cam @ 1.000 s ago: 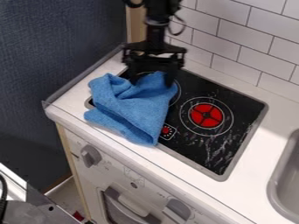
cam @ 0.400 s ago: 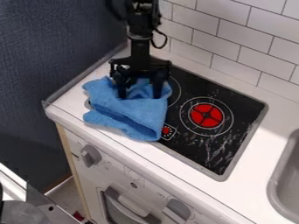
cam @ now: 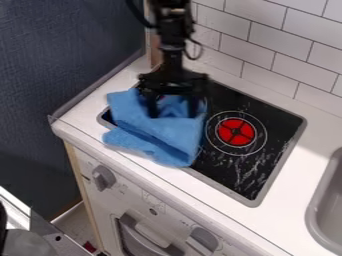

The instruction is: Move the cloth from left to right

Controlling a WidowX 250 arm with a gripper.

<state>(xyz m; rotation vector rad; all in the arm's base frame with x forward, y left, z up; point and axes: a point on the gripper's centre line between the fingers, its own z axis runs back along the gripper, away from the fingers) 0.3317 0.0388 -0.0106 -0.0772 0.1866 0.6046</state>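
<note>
Where end effector (cam: pixel 174 109) hangs, cloth (cam: pixel 163 132) lies beneath, seemingly touching.

You have one black metal robot arm (cam: pixel 175 30) bearing one black two-finger gripper (cam: pixel 174 115), and one blue fabric cloth (cam: pixel 157 132). You count one black rectangular glass-like stovetop (cam: pixel 217 172), with one red round burner disc (cam: pixel 236 131) visible. Note one white flat countertop (cam: pixel 287 172), one grey rounded sink (cam: pixel 314 210), two grey round knobs (cam: pixel 103 177), one pale curved oven handle (cam: pixel 145 237), and multiple white rectangular wall tiles (cam: pixel 290 45).
</note>
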